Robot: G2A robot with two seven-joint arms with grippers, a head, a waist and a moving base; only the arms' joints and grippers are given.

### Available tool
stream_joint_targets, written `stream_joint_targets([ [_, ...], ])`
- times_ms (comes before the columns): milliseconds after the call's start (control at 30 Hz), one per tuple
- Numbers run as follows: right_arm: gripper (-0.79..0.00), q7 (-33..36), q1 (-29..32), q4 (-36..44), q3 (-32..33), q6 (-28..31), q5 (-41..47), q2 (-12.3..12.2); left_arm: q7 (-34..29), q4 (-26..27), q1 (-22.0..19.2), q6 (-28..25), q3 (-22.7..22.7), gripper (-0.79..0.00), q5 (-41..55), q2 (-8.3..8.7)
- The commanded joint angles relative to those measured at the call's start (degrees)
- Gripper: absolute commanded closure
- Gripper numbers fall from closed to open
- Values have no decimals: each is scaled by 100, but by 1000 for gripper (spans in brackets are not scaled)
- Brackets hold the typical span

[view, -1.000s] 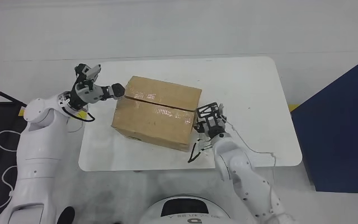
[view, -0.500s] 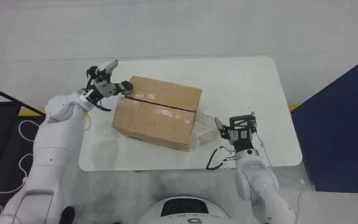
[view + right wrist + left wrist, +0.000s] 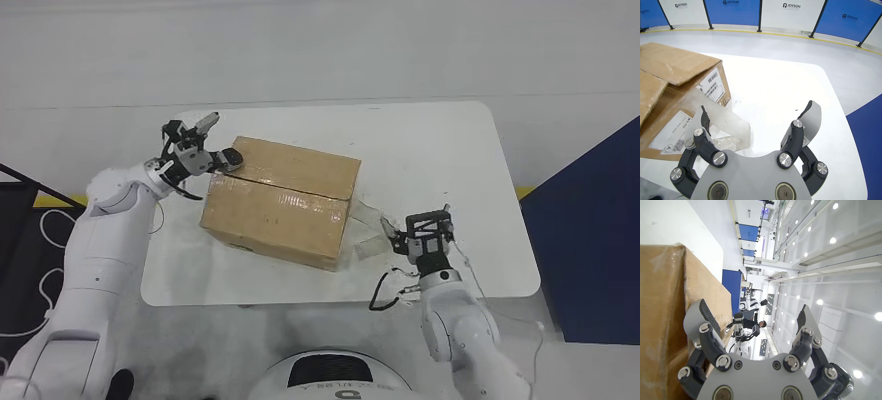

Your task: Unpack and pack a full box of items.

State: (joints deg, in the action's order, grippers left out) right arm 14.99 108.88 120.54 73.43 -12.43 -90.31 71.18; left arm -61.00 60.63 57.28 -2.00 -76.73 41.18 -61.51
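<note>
A brown cardboard box (image 3: 280, 200) lies in the middle of the white table (image 3: 450, 150), its top flaps down and a seam running along the lid. My left gripper (image 3: 205, 150) is open at the box's back left corner, with one finger (image 3: 705, 313) against the top edge of the box (image 3: 662, 294). My right gripper (image 3: 425, 228) is open to the right of the box, low over the table. A strip of clear tape (image 3: 725, 117) hangs off the end of the box (image 3: 668, 62) down to the table, right by one fingertip (image 3: 705, 116). The end flap stands slightly lifted.
White labels (image 3: 713, 85) cover the box's right end. The table's right half (image 3: 781, 85) is bare. A blue panel (image 3: 600, 240) stands on the floor beyond the table's right edge. A black cable (image 3: 385, 290) loops under my right wrist at the front edge.
My right gripper has drawn away from the box's right end to the right, and the clear tape strip now trails off that end. My left gripper has shifted onto the box's back left corner.
</note>
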Motion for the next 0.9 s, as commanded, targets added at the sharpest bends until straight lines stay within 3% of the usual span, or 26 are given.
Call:
stream_joint_targets([
  [0, -785, 375, -120, -152, -210, 146, -570, 2, -43, 52, 46, 25, -44, -785, -17, 16],
  [200, -785, 982, -646, -596, -784, 138, -1215, 86, -103, 168, 161, 72, -87, -785, -57, 38],
  [533, -785, 1345, -1773, -1746, -1536, -424, -1351, 348, -161, 186, 190, 95, -176, -785, -20, 59],
  [700, -785, 610, -2093, -2040, -1498, -953, -340, 490, -185, 182, 219, 104, -184, -785, -51, 67],
  [867, -785, -528, -1884, -1939, -1165, -1101, 646, 527, -197, 201, 237, 130, -199, -785, -62, 74],
])
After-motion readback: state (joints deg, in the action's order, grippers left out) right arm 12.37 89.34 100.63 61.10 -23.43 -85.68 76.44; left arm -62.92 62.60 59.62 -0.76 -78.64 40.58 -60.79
